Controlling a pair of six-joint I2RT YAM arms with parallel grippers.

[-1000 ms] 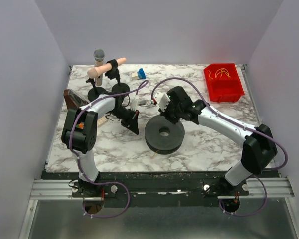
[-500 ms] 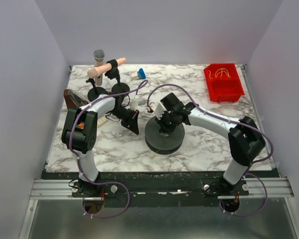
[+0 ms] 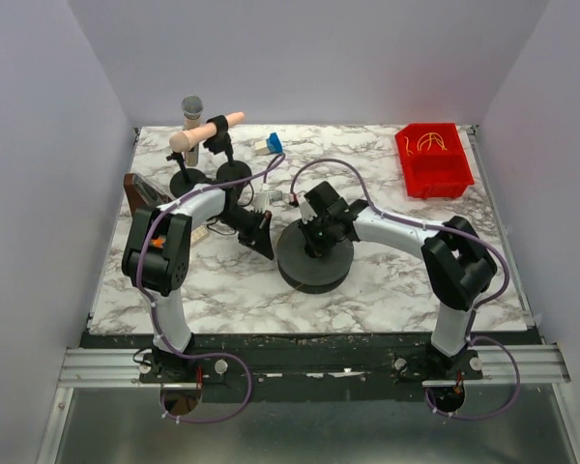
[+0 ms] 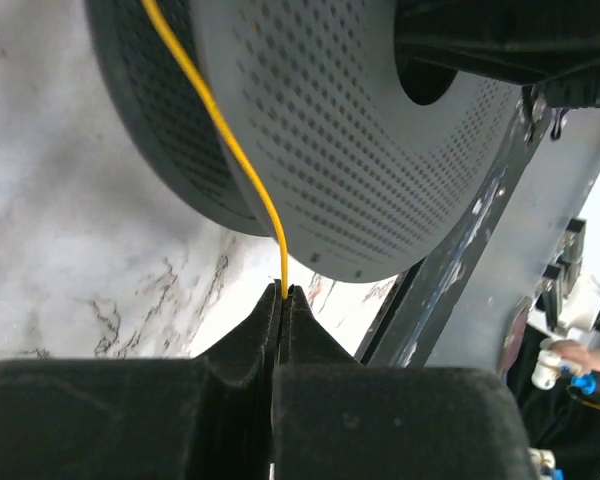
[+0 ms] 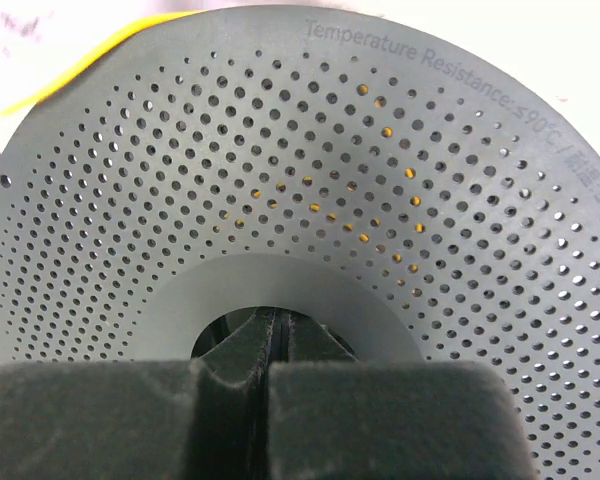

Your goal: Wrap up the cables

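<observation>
A dark perforated spool [image 3: 314, 259] lies flat on the marble table. My left gripper [image 4: 283, 292] is shut on a thin yellow cable [image 4: 225, 140] that runs from its tips up round the spool's rim [image 4: 310, 120]. In the top view this gripper [image 3: 267, 244] sits just left of the spool. My right gripper [image 5: 280, 322] is shut, its tips poked into the spool's centre hole [image 5: 225, 335]; yellow cable [image 5: 75, 70] shows at the rim and through the holes. In the top view it [image 3: 319, 237] is over the spool's middle. More yellow cables [image 3: 430, 142] lie in the red bin.
A red bin [image 3: 433, 159] stands at the back right. Two microphones on black stands [image 3: 205, 135] are at the back left, with a small blue and white object [image 3: 270, 145] near them. A brown object [image 3: 138, 188] lies at the left edge.
My right gripper has moved down from above the spool into its centre hole. The spool has shifted slightly left. The left arm has barely moved.
</observation>
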